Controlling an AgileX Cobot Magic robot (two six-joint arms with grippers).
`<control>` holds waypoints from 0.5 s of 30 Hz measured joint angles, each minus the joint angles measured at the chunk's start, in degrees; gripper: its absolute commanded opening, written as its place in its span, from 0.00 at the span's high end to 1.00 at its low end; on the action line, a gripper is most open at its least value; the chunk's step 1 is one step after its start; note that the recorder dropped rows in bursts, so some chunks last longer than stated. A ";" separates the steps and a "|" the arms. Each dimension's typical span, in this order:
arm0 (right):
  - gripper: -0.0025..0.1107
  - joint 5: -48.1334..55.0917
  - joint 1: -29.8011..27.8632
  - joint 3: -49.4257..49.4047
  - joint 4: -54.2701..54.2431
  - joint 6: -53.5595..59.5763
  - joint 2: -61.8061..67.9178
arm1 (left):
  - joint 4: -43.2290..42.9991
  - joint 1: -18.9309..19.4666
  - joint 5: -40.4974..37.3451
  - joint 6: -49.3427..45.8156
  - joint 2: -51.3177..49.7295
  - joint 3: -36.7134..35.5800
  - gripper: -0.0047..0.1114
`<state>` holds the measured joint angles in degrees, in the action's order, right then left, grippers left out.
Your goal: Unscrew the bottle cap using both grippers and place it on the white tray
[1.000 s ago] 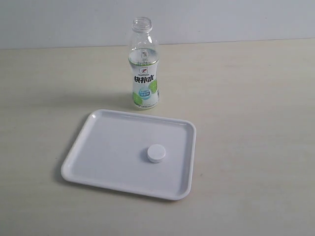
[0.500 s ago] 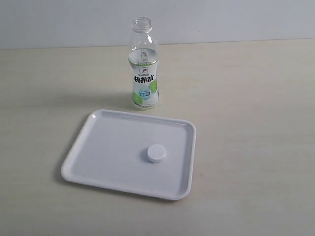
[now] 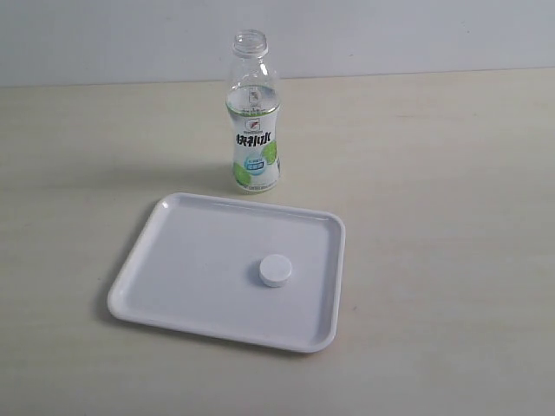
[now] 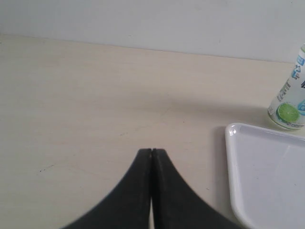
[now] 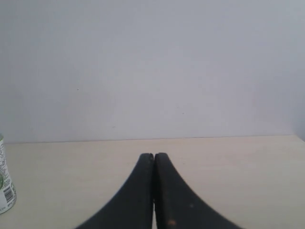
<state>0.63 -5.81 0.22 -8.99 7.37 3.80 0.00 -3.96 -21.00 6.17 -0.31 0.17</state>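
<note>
The bottle cap point(image 3: 276, 271) lies flat on the white tray point(image 3: 173, 260), right of the tray's middle. Behind the tray stands the bottle point(image 3: 253, 117), upright, its mouth uncovered. Neither arm shows in the exterior view. In the left wrist view my left gripper point(image 4: 151, 151) is shut with nothing in it, above bare table, with a corner of the tray point(image 4: 267, 176) and the foot of the bottle point(image 4: 289, 102) off to one side. My right gripper point(image 5: 153, 155) is shut and holds nothing, over bare table, with the bottle's edge point(image 5: 5, 188) at the frame border.
A pale wooden tabletop point(image 3: 442, 217) runs under everything, with a plain grey-white wall point(image 3: 390, 35) along its far edge. Nothing else stands on the table.
</note>
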 measured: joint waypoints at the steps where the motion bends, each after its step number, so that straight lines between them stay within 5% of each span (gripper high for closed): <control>1: 0.98 0.90 0.00 0.00 0.14 0.00 -0.90 | 0.00 0.00 0.00 0.00 0.00 0.00 0.96; 15: 0.98 7.86 -0.15 0.00 2.25 0.00 -3.41 | 0.00 0.00 0.00 0.00 0.00 0.00 0.96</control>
<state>8.49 -5.95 0.22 -6.75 7.37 0.39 0.00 -3.96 -21.00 6.17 -0.31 0.17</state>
